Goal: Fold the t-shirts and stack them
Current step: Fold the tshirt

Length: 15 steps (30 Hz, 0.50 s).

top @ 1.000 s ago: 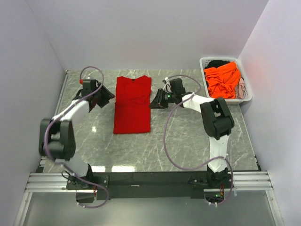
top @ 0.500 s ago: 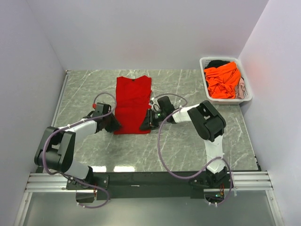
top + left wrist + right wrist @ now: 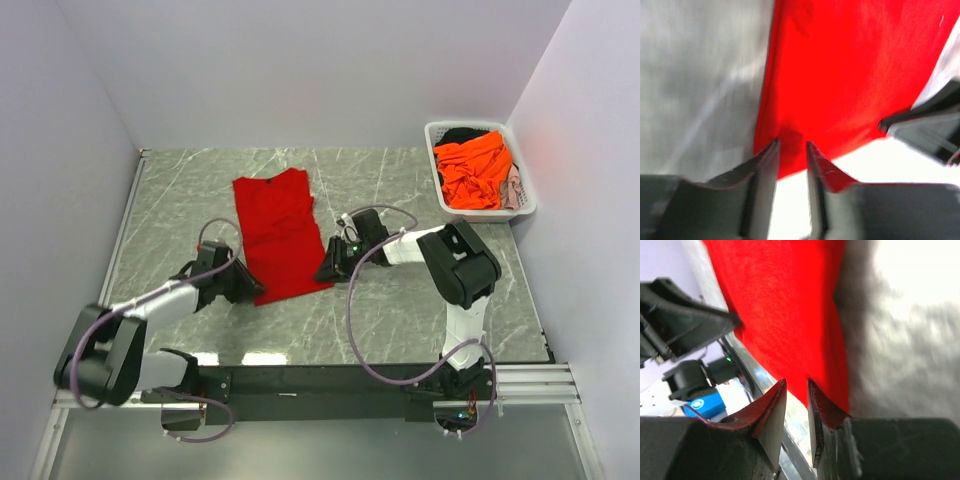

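A second ago both arms stood beside the upper half of the red shirt (image 3: pixel 275 235); half a second ago they had dropped to its near hem; now the left gripper (image 3: pixel 248 290) is at the hem corner at 7 o'clock of the cloth and the right gripper (image 3: pixel 325 270) at the corner at 5 o'clock. Each wrist view shows the fingers closed to a thin gap with red cloth beneath the tips. The shirt has since skewed; its collar end has slid toward 9 o'clock and it now lies slanted on the table (image 3: pixel 400 300), left of centre. That suggests the shirt is about to stay flat while the grippers move along it; the orange shirt (image 3: pixel 475 170) waits in the basket (image 3: pixel 430 135) at 2 o'clock.
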{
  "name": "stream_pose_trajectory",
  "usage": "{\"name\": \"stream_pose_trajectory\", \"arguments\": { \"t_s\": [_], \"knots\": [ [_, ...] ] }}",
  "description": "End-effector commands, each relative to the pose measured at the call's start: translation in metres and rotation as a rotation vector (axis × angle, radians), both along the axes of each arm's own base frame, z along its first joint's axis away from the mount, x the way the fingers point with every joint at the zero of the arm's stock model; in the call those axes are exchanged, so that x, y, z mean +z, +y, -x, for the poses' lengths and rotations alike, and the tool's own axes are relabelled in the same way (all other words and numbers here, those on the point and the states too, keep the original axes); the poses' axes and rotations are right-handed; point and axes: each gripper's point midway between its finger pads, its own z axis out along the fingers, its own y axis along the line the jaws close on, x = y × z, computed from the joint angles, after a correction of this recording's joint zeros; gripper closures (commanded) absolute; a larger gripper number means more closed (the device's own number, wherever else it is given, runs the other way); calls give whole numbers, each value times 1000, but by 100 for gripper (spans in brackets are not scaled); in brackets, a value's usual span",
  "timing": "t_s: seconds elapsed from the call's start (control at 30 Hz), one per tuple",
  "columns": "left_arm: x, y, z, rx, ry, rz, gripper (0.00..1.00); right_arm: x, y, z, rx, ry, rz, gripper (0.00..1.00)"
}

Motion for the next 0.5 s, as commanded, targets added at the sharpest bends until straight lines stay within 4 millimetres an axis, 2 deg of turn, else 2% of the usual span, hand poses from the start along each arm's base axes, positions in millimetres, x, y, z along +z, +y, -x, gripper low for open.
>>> {"name": "stream_pose_trajectory", "arguments": {
  "t_s": [0.0,0.07,0.17,0.27,0.33,0.37,0.4,0.43,0.47],
  "knots": [
    [-17,10,57,-17,166,-41,61,-33,-47,28,-14,49,257,68],
    [7,9,47,-15,76,-24,57,-23,-52,24,-14,-1,290,68],
    [41,15,24,-2,-63,-65,48,7,-54,18,13,-105,296,67],
    [68,23,-6,19,-174,-139,48,43,-53,12,29,-245,315,66],
    [75,21,-19,1,-208,-156,50,58,-50,8,24,-295,314,65],
    [72,19,-27,-20,-215,-175,54,63,-49,6,21,-318,313,64],
    [79,16,-36,-31,-236,-175,55,72,-50,4,9,-347,309,63],
    [79,14,-41,-52,-243,-184,57,74,-50,3,4,-358,314,63],
    [70,12,-45,-66,-217,-197,61,76,-51,2,-1,-371,315,62]
  ]
}}
